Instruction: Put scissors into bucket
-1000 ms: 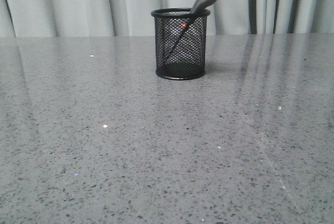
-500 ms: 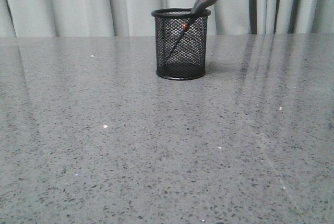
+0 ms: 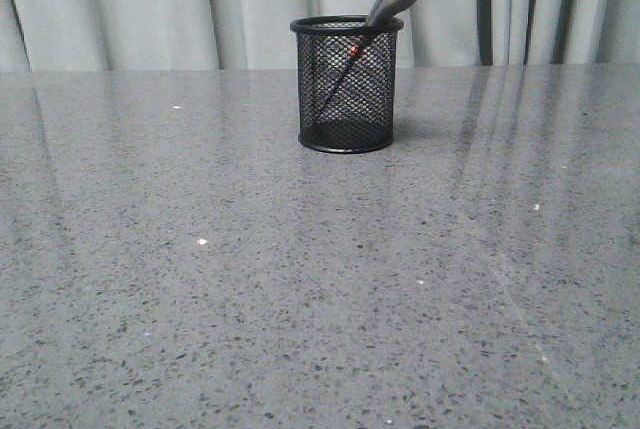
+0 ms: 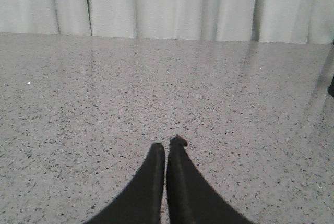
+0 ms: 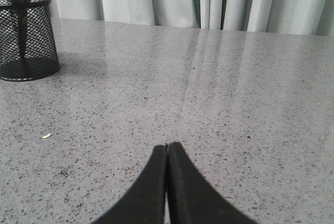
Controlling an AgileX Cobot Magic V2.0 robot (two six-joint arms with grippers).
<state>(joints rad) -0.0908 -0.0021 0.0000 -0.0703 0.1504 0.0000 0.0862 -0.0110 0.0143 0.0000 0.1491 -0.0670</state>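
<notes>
Black fingertips nearest the lens, on both wrists. Left gripper (image 4: 166, 148): jaws pressed together, nothing between them, low over bare stone. Right gripper (image 5: 167, 146): likewise closed and empty-handed, well apart from the bucket (image 5: 23, 38).

Further out, at the far middle of the table (image 3: 200, 279) in the front view: bucket (image 3: 346, 84) upright, black mesh, solid rim. Scissors (image 3: 385, 7) inside it, blades down through the mesh toward the base, grey-and-orange handles leaning over the rim toward the right side. Task to all appearances done.

Risks from here, as a judgement only: handles high and off-centre, so a light cup perhaps prone to tipping if knocked by a passing arm; blade tips possibly caught in the mesh, awkward for any later lift. Otherwise little left to spoil with both arms back.

Grey speckled stone underfoot, polished, with faint streaky reflections and a few pale crumbs. Beyond the far edge, pale grey-green curtains (image 3: 150, 4) in vertical folds; nothing else of the room visible.
</notes>
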